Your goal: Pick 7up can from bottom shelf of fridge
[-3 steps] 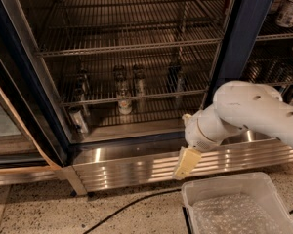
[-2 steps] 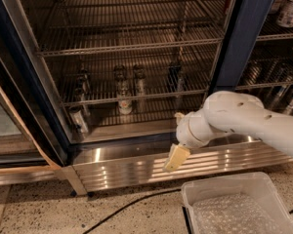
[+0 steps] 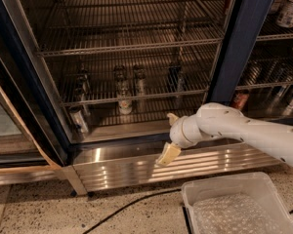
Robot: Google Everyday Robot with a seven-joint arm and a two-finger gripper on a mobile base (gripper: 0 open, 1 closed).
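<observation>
7up can (image 3: pixel 124 103): stood upright near the front of the bottom shelf (image 3: pixel 151 115) of the fridge (image 3: pixel 234 48); not yet touched.
Gripper (image 3: pixel 170 135): held below and to the right of the 7up can, well apart from it and outside the cabinet; its jaws are spread, with nothing between them.
Base panel (image 3: pixel 112 167): ribbed steel, directly below the 7up can.
Darker cans (image 3: pixel 139 79): ranked behind the 7up can.
Leaning can (image 3: pixel 78 120): left of the 7up can, slightly lower.
Red can (image 3: pixel 240 100): far right of the 7up can, beyond the blue post.
Plastic tub (image 3: pixel 224 183): on the floor, below and right of the 7up can.
Step in hand: the approach is judged to be under way; no grasp has been made.
Next move: the gripper would need to be raised over the sill, carried left and inward, and lined up either side of the 7up can, the neighbours being left alone.
Change: against the frame 0.7 s back, the gripper is found shifted left and down, nearer the 7up can; the cans are unmoved.
</observation>
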